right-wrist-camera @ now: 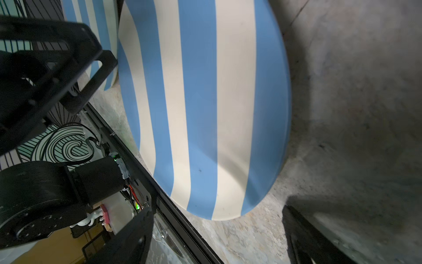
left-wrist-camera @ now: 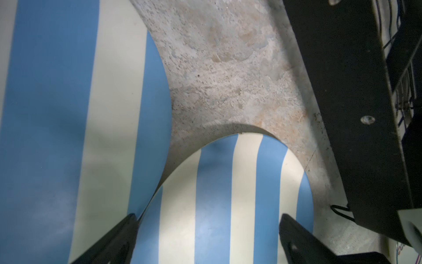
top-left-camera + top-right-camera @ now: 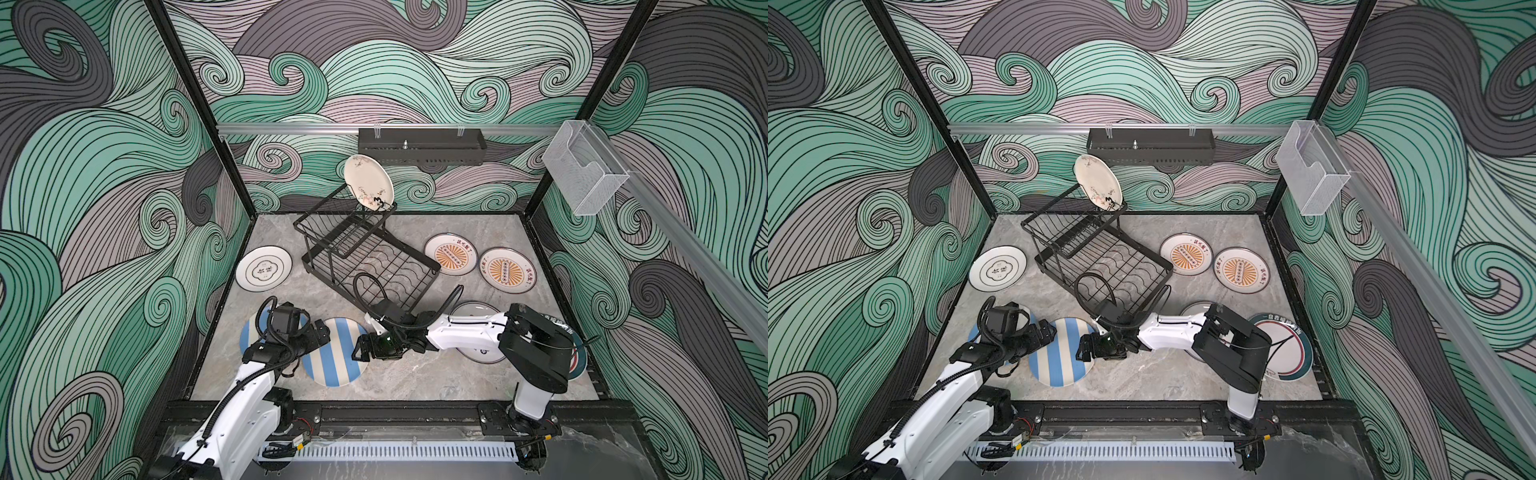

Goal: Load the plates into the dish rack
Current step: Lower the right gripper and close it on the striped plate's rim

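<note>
At the near middle of the desk (image 3: 415,376), a striped plate (image 3: 332,362) lies flat between the arms, with the right gripper (image 3: 358,348), jaws apart, just beside its right rim, the left gripper (image 3: 321,332), also spread, over its left rim, and the dish rack (image 3: 374,266) farther back.

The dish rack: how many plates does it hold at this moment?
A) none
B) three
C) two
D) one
D: only the cream plate with doodles stands in the dish rack, tilted at the far end of its raised tier. No plate stands in its grid base.
</note>
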You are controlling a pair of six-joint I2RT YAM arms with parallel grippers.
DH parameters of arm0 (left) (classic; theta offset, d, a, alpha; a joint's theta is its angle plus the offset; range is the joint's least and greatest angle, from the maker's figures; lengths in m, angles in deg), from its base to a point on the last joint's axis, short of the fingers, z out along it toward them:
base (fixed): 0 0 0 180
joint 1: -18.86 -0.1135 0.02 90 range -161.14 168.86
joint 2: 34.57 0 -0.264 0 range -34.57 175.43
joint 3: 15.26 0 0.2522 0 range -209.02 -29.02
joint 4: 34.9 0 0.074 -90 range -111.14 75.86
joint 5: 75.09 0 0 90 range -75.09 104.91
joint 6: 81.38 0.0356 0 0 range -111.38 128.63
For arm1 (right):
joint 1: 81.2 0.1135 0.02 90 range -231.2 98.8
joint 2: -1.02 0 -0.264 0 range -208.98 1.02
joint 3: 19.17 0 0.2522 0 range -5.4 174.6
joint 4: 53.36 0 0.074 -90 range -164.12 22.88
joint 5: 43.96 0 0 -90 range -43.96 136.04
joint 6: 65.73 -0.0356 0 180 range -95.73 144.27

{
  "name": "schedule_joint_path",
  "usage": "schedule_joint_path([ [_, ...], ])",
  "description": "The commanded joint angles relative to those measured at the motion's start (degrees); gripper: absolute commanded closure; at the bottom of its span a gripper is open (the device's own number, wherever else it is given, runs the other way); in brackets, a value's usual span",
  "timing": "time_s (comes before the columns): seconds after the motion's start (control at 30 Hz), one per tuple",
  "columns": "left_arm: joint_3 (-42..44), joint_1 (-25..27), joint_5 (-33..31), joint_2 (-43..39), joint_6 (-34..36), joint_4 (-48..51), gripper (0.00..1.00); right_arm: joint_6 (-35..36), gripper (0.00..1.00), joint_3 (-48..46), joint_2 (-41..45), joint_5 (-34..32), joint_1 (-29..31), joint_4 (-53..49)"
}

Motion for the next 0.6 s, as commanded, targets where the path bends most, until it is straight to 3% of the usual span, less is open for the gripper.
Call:
schedule_joint_path([
  [0.0, 0.06, -0.15, 0.23, 0.94, -0.60, -0.47, 0.01, -0.36, 0.11, -0.14, -0.49, 0.25, -0.78, 1.72],
  [0.57, -0.18, -0.14, 2.16, 2.55, -0.69, 0.40, 0.01, -3.21, 0.13, -2.47, -2.11, 2.87, -2.68, 10.06],
])
